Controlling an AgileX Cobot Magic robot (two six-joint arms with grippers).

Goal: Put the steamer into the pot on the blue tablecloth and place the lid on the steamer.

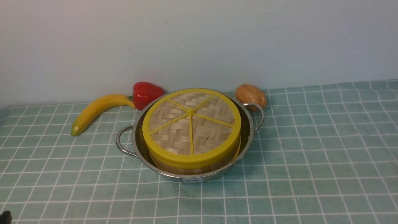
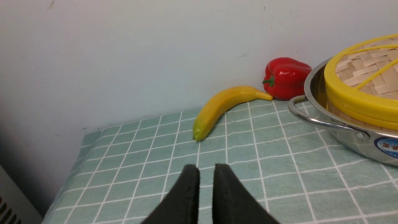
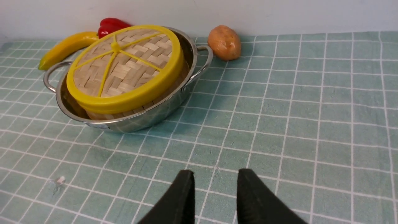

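1. Sitting at centre frame in the front view: pot (image 1: 189, 174) on the blue tablecloth (image 1: 311, 155), with steamer (image 1: 186, 168) inside it and lid (image 1: 191, 126) on top of the steamer.
2. Lid rim overhangs the steamer wall all round; appears seated, slightly tipped toward the lower edge of the frame. Judged: both placements complete, nothing left to carry.
3. Behind the pot, along the wall: banana (image 1: 96, 110) at left of centre, red pepper (image 1: 146, 93) touching or just beside the pot's far rim, potato (image 1: 250, 95) just beside the right loop handle.
4. Left gripper (image 2: 205, 174): narrow gap between the fingers, holding nothing. Hovers well above bare cloth, well apart from the pot, which lies at the right edge of the left wrist frame.
5. Right gripper (image 3: 215, 180): moderate gap, wider than the left, holding nothing. Pot lies toward the upper left of the right wrist frame, well apart.
6. Key relation: pot and stack lie ahead of both grippers and between them; round stack, so no long axis to align. Neither arm clearly nearer.
7. Arm pose: both withdrawn toward the lower edge of the front view; only a dark corner visible at lower left. Judged: any further move is retreat only.
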